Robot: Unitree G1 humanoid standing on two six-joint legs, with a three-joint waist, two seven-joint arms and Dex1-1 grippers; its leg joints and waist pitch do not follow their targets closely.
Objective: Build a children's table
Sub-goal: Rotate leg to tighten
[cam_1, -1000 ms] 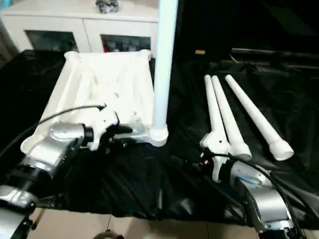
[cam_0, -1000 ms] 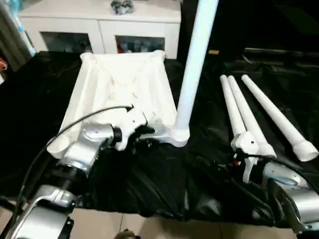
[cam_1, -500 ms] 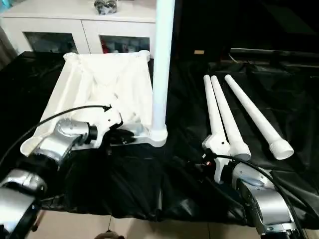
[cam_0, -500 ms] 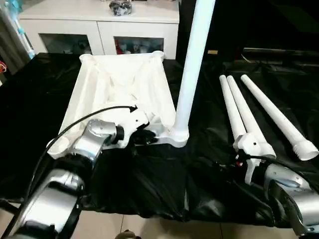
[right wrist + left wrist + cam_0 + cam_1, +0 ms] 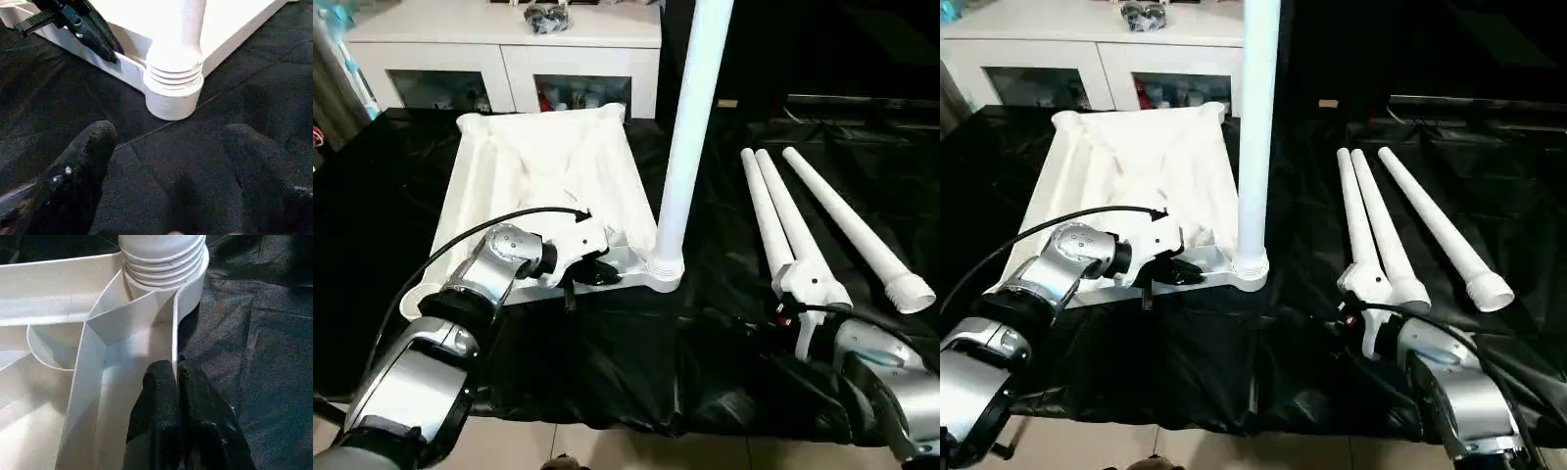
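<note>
- Black cloth (image 5: pixel 607 343) covers the whole work surface in front of you, wrinkled along its near edge.
- At your 11 o'clock, past the cloth, stands a white cabinet (image 5: pixel 504 44) with glass doors; small items sit behind the glass, too dim to identify, and a dark object rests on its top.
- At 11 to 12 o'clock on the cloth lies the table top (image 5: pixel 543 186), upside down, its ribbed hollow underside facing up.
- Your left gripper (image 5: pixel 176 369) is at the top's near rim, just beside the near right-hand corner socket. Its two black fingers (image 5: pixel 159 396) are pressed together, one inside the thin rim wall and one outside it, so they pinch that wall.
- A black cable (image 5: pixel 489 230) loops over your left wrist, above the underside.
- At 12 o'clock one leg (image 5: pixel 690 127) stands upright in that near corner socket, its ribbed end seated there; it rises out of view and screens part of the cloth beyond it.
- At 1 to 2 o'clock three loose legs (image 5: pixel 837 225) lie on the cloth, wide ends toward you. Two lie touching side by side; the third is angled off to the right.
- Your right gripper (image 5: pixel 166 161) hovers over bare cloth, fingers spread wide and empty, pointing at the socketed leg. The two touching legs' wide ends lie just beyond your right wrist.
</note>
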